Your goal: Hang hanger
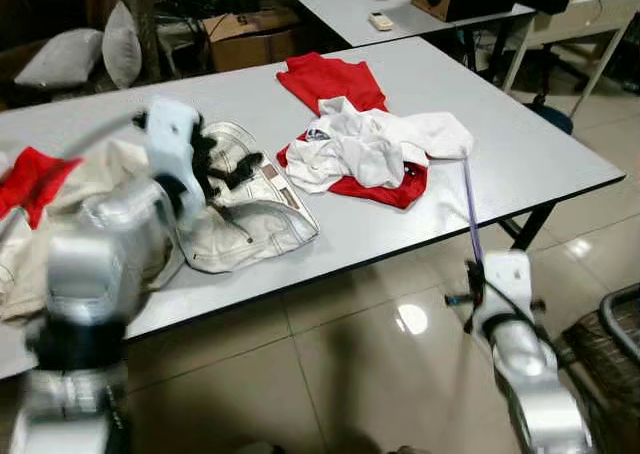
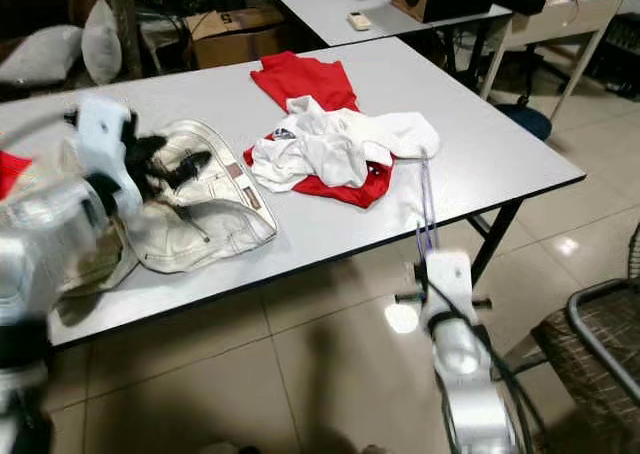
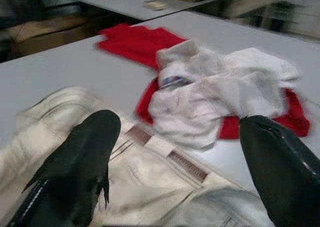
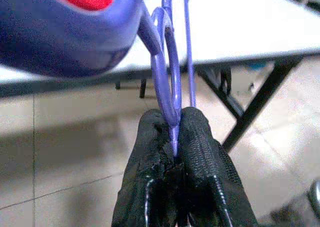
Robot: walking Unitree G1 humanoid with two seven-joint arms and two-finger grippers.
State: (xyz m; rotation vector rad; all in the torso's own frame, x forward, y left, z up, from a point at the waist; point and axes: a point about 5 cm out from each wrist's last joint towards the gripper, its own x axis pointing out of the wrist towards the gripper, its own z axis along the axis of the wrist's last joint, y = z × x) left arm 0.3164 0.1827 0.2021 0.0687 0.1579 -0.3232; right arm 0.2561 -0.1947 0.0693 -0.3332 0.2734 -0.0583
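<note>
Right wrist view gives me the clearest read: my right gripper (image 4: 175,137) has its two black fingers (image 4: 202,137) pressed together on the thin purple hanger (image 4: 170,82), pinching it low on a curved loop. In the head views that hanger (image 1: 470,209) runs as a slim purple line from the gripper, which sits below and in front of the grey surface (image 1: 520,144), up to the edge of the white garment (image 1: 375,144) lying on the red garment (image 1: 335,79). My left gripper (image 3: 175,152) hovers over the cream jeans (image 1: 245,209) with its fingers (image 3: 75,162) spread wide and holding nothing.

To do this step well, I judge I should keep the pinch firm, since the grip is on a narrow rod that could swivel between the fingers. I would lift slowly, watch whether the far end drags the white garment along, and keep the left gripper away from the clothes so nothing snags.

Much is uncertain. I see no rail or hook to hang it on, so I must find one before committing to a path. The hanger's far end is lost against the white cloth, and I cannot tell whether it lies on the cloth, under it or threaded through it. The broad blue-purple shape close to the lens in the right wrist view is part of the hanger itself. My left arm is blurred in both head views.
</note>
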